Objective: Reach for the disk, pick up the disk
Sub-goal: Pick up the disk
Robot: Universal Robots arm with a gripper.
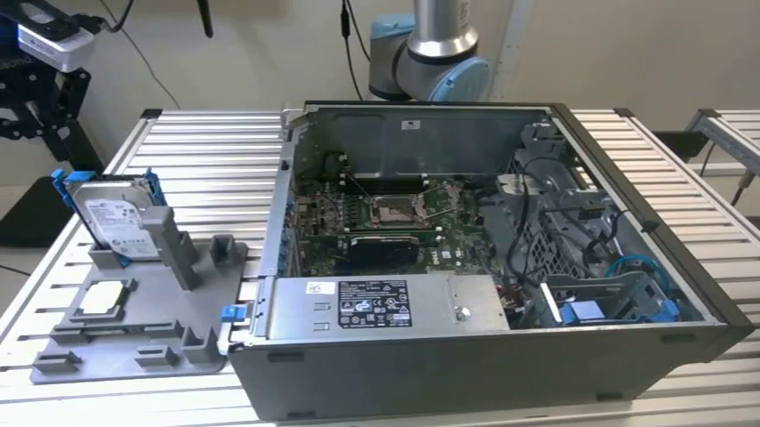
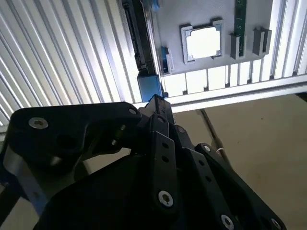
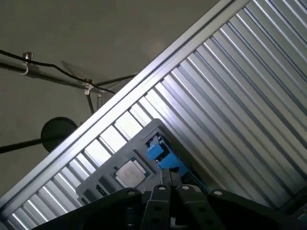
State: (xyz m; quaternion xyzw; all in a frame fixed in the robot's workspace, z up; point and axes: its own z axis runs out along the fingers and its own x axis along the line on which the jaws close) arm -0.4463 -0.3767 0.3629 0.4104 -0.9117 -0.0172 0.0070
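Step in hand: the reach is judged to be under way, and the pick is not yet begun.

Disk: the hard drive [image 1: 116, 218], framed by blue caddy rails, is stood upright in a slot of the grey fixture tray [image 1: 178, 360]. This tray is laid on the slatted table [image 1: 202, 151], at the exterior view's left of the open computer case [image 1: 475, 365].

Gripper: in the first wrist view the gripper [image 3: 171, 179] is seen with its jaws brought together, so it is judged closed, and nothing is held in it.

Gripper position: the gripper is held above the tray's end and pointed toward the blue rails. It is apart from the disk and no contact is seen.

Neighbour: a processor chip [image 1: 105, 298] is seated in a square pocket of the same tray, near the disk. It is not to be taken for the disk.

What the next move calls for: by judgement, the jaws must be opened and lined up across the drive's thin sides. The approach must be kept clear of the tray's posts.

Risk: if the drive is gripped off-centre, it may be tilted or jammed in its slot.
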